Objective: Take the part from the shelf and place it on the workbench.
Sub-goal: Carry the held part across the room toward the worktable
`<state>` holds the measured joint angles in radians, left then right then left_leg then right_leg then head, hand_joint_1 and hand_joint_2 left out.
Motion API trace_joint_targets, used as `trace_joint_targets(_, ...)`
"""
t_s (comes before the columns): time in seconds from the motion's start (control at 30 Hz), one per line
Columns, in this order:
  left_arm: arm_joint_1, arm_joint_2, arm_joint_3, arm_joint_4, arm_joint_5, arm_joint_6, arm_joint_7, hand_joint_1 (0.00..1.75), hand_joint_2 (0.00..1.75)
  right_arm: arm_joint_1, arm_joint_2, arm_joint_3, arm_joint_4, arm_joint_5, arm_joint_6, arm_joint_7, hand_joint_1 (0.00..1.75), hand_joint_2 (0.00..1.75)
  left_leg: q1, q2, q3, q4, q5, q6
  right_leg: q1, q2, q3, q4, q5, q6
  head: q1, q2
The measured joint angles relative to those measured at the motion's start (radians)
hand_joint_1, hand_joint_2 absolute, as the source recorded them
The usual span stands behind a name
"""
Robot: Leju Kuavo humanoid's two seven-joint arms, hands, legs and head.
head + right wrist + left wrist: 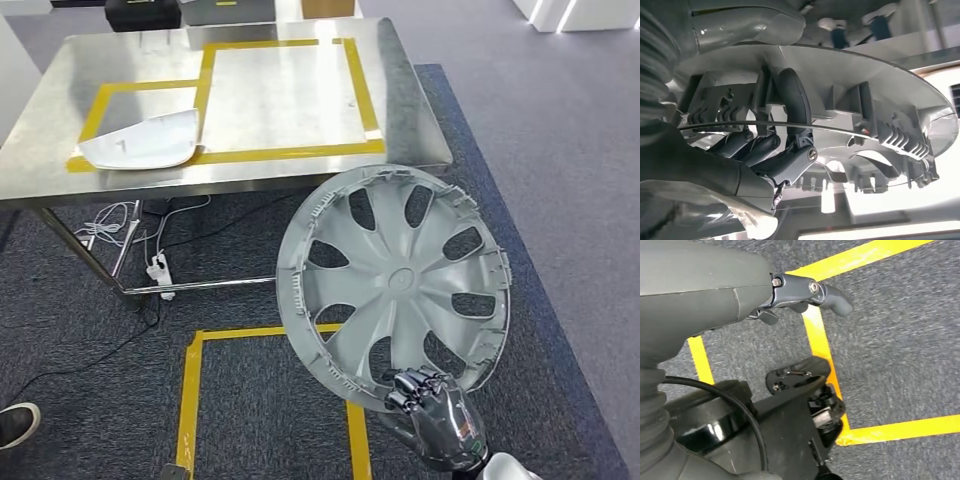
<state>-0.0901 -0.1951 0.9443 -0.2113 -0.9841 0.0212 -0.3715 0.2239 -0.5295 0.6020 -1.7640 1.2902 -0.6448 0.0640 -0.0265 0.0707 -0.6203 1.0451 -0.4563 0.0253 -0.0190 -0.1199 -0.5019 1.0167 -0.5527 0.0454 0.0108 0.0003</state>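
Head view runs, from the left, past a dark shoe with a white sole [16, 423] cut by the frame edge on the grey carpet [83, 370], then white cables and a power strip [157, 268] lying under the brushed steel workbench [45, 120], whose top carries rectangles of yellow tape [287, 153]. A white curved plastic panel [143, 141] lies on the bench inside the left rectangle. Farther right, below the bench's near edge and over another yellow tape outline on the floor [190, 390], the round silver plastic wheel cover with spoke cut-outs [392, 280] is held up in the air, its ribbed inner face toward the camera, clear of the bench. The right hand [434, 410] grips its lower rim, fingers curled over the edge; the arm is cut off at the bottom of the frame. Right wrist view shows what the head view hides: dark fingers [791, 100] hooked through the rim behind a thin wire ring, the grey thumb pressed on the opposite face of the wheel cover [874, 75]; the far background there is bright and blurred. Left wrist view shows the left hand [806, 292] over carpet and tape, fingers apart, holding nothing.
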Motion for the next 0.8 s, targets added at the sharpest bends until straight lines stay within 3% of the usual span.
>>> trace_joint_targets(0.03, 0.002, 0.000, 0.000, 0.000, 0.000, 0.001, 0.003, 0.00, 1.75, -0.001, 0.000, 0.000, 0.000, 0.004, 0.000, 0.004, 1.75, 1.75, 0.003, -0.012, 0.001, -0.003, 0.001, 0.006, -0.001, -0.007, 0.002, -0.002, -0.004, 0.005, 0.002, 0.000)
trace_joint_targets(0.1, 0.004, 0.000, 0.000, 0.000, 0.000, 0.004, 0.007, 0.00, 1.75, -0.003, 0.000, -0.002, 0.000, 0.012, 0.000, 0.014, 1.75, 1.75, 0.009, -0.036, 0.008, -0.015, 0.005, 0.018, -0.005, 0.032, -0.004, 0.020, -0.025, 0.013, 0.005, 0.000)
trace_joint_targets(0.17, 0.001, -0.001, 0.000, 0.000, 0.000, 0.004, 0.009, 0.00, 1.75, -0.002, -0.001, -0.002, 0.001, 0.013, 0.001, 0.019, 1.75, 1.75, 0.013, -0.059, 0.013, -0.020, 0.006, 0.027, -0.007, 0.095, -0.057, 0.124, -0.075, 0.017, 0.011, 0.000)
trace_joint_targets(0.23, -0.001, -0.002, -0.001, 0.000, -0.001, 0.001, 0.010, 0.00, 1.75, 0.001, -0.001, -0.001, 0.005, 0.005, 0.003, 0.020, 1.75, 1.75, 0.013, -0.081, 0.014, -0.020, 0.004, 0.033, -0.006, 0.117, -0.136, 0.253, -0.113, 0.019, 0.013, 0.000)
trace_joint_targets(0.27, 0.000, -0.002, -0.001, 0.000, -0.002, -0.001, 0.010, 0.00, 1.75, 0.001, -0.002, -0.001, 0.006, -0.007, 0.007, 0.019, 1.75, 1.75, 0.013, -0.090, 0.017, -0.020, 0.002, 0.034, -0.005, 0.118, -0.161, 0.280, -0.106, 0.019, 0.013, 0.000)
trace_joint_targets(0.3, 0.001, -0.002, -0.001, 0.000, -0.003, -0.002, 0.011, 0.00, 1.75, 0.001, -0.002, 0.000, 0.007, -0.021, 0.013, 0.019, 1.75, 1.75, 0.013, -0.098, 0.020, -0.019, 0.000, 0.034, -0.005, 0.119, -0.168, 0.267, -0.078, 0.019, 0.013, 0.000)
trace_joint_targets(0.33, 0.002, -0.002, -0.001, 0.000, -0.003, -0.003, 0.011, 0.00, 1.75, 0.000, -0.002, 0.000, 0.008, -0.036, 0.020, 0.019, 1.75, 1.75, 0.013, -0.105, 0.025, -0.018, -0.003, 0.032, -0.006, 0.119, -0.155, 0.217, -0.034, 0.019, 0.013, 0.000)
trace_joint_targets(0.4, 0.002, -0.002, -0.002, 0.000, -0.003, -0.003, 0.011, 0.00, 1.75, -0.002, -0.002, 0.001, 0.009, -0.051, 0.030, 0.019, 1.75, 1.75, 0.012, -0.115, 0.031, -0.013, -0.011, 0.024, -0.008, 0.125, -0.107, 0.087, 0.038, 0.016, 0.013, 0.000)
trace_joint_targets(0.43, 0.002, -0.002, -0.002, 0.000, -0.003, -0.003, 0.011, 0.00, 1.75, -0.003, -0.002, 0.001, 0.010, -0.054, 0.032, 0.019, 1.75, 1.75, 0.010, -0.118, 0.029, -0.010, -0.013, 0.019, -0.008, 0.129, -0.089, 0.044, 0.053, 0.013, 0.013, 0.000)
trace_joint_targets(0.53, 0.003, -0.002, -0.002, 0.000, -0.003, -0.003, 0.011, 0.00, 1.75, -0.003, -0.002, 0.002, 0.013, -0.058, 0.034, 0.018, 1.75, 1.75, 0.008, -0.122, 0.022, -0.007, -0.015, 0.007, -0.008, 0.135, -0.078, 0.019, 0.052, -0.003, 0.010, 0.000)
trace_joint_targets(0.6, 0.004, -0.001, -0.002, 0.000, -0.003, -0.003, 0.011, 0.00, 1.75, -0.003, -0.002, 0.002, 0.013, -0.058, 0.033, 0.016, 1.75, 1.75, 0.009, -0.111, 0.014, 0.017, -0.034, -0.004, -0.010, 0.131, -0.074, 0.014, 0.053, -0.013, 0.007, 0.000)
trace_joint_targets(0.67, 0.002, -0.001, -0.002, 0.000, -0.003, -0.003, 0.011, 0.00, 1.75, -0.003, -0.002, 0.002, 0.013, -0.058, 0.033, 0.015, 1.75, 1.75, 0.014, -0.095, -0.025, 0.112, -0.087, -0.018, -0.012, 0.123, -0.068, 0.012, 0.051, -0.022, 0.005, 0.000)
trace_joint_targets(0.73, 0.002, -0.001, -0.002, 0.000, -0.003, -0.004, 0.011, 0.00, 1.75, -0.003, -0.002, 0.002, 0.013, -0.058, 0.033, 0.015, 1.75, 1.75, 0.022, -0.089, -0.087, 0.245, -0.142, -0.027, -0.012, 0.116, -0.064, 0.012, 0.047, -0.026, 0.004, 0.000)
trace_joint_targets(0.77, 0.003, -0.001, -0.002, 0.000, -0.003, -0.004, 0.011, 0.00, 1.75, -0.003, -0.002, 0.003, 0.013, -0.058, 0.033, 0.015, 1.75, 1.75, 0.025, -0.089, -0.105, 0.279, -0.145, -0.029, -0.012, 0.114, -0.061, 0.012, 0.045, -0.026, 0.004, 0.000)
trace_joint_targets(0.8, 0.003, -0.001, -0.002, 0.000, -0.003, -0.004, 0.011, 0.00, 1.75, -0.003, -0.002, 0.003, 0.013, -0.058, 0.033, 0.014, 1.75, 1.75, 0.027, -0.088, -0.105, 0.277, -0.130, -0.029, -0.012, 0.112, -0.058, 0.012, 0.043, -0.026, 0.004, 0.000)
